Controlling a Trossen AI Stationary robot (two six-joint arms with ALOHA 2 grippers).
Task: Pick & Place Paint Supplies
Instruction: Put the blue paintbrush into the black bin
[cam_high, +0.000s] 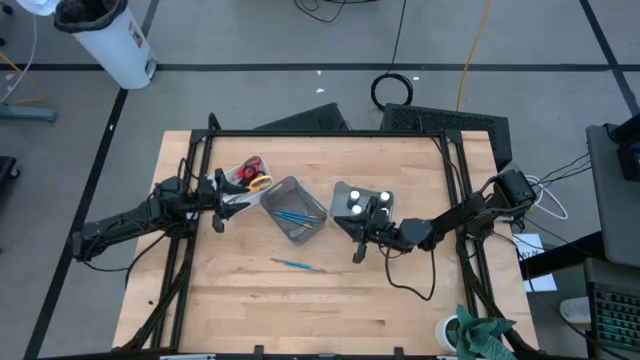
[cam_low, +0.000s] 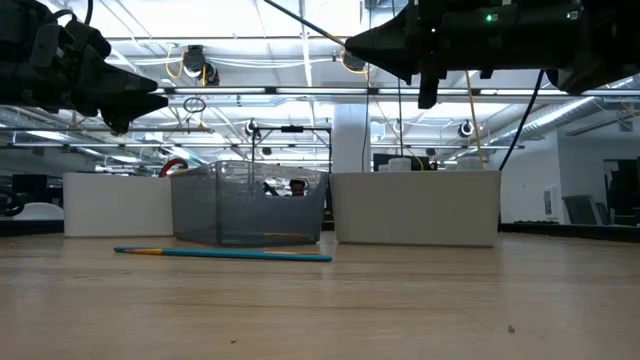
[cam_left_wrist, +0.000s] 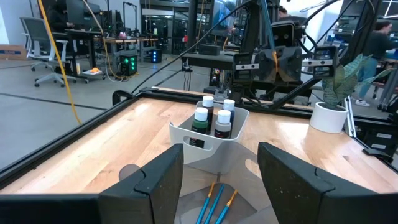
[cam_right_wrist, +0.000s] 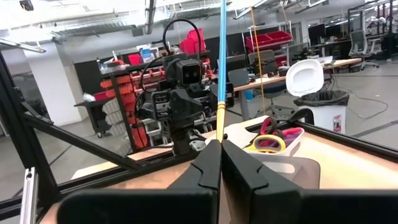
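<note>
A white bin (cam_high: 362, 203) holds several dark bottles with white caps (cam_left_wrist: 214, 115). Beside it, a grey see-through bin (cam_high: 293, 208) holds blue brushes (cam_left_wrist: 211, 202). Another white bin (cam_high: 250, 175) holds red, yellow and purple scissors (cam_right_wrist: 272, 140). Two blue brushes lie flat on the table nearer the front. My right gripper (cam_right_wrist: 220, 144), just in front of the bottle bin (cam_high: 358, 245), is shut on a blue brush (cam_right_wrist: 222, 56). My left gripper (cam_left_wrist: 221, 152) stands open above the table beside the scissors bin (cam_high: 222, 203), with nothing between its fingers. My right gripper pinches the brush between its two shut fingers at the end by the gold ferrule (cam_right_wrist: 219, 127). The fingers lie across the brush and point roughly level toward the table's left. The blue handle stands up out of the fingers, lifted clear of the table.
A black frame (cam_high: 330, 133) runs around the table's edges. A potted plant (cam_high: 470, 335) stands at the front right corner. Bare wood lies around the loose brushes toward the near edge (cam_high: 300, 310).
</note>
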